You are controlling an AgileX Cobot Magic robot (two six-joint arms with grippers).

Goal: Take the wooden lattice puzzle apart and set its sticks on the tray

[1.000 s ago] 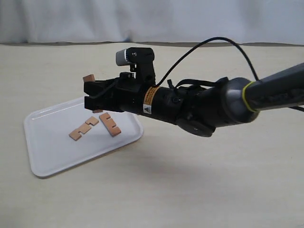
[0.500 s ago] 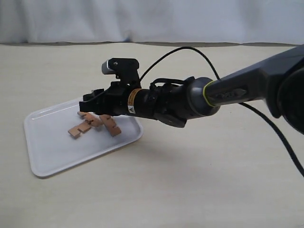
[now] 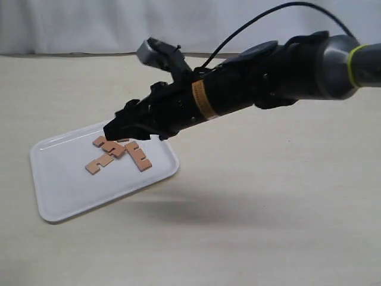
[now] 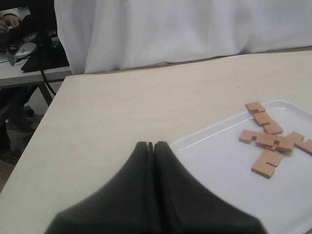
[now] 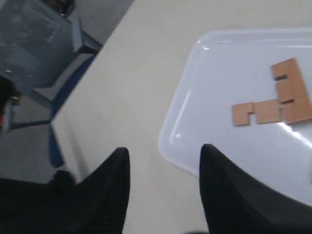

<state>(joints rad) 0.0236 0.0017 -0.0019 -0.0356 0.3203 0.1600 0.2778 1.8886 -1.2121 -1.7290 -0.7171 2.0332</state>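
Spread, empty right end effector [image 3: 116, 130] screens far rim of white rectangular plastic tray [image 3: 62, 196] holding reddish-brown notched wooden sticks [image 3: 138, 157]; left end effector [image 4: 151, 145] closed, empty.

Glossy plastic tray [image 3: 59, 193], matt wooden sticks [image 3: 139, 157]

In the exterior view my right gripper [image 3: 114, 132] hangs in front of the tray's [image 3: 65, 190] far corner. Its dark tips cover part of the sticks [image 3: 138, 157] there (I cannot tell whether I touch one). My right wrist view shows only two sticks, one running out at the picture's edge, as the tray does. My left wrist view clips the tray on two sides and one stick. The dark clutter [image 4: 22, 48] beyond the table [image 4: 122, 107] includes another table.
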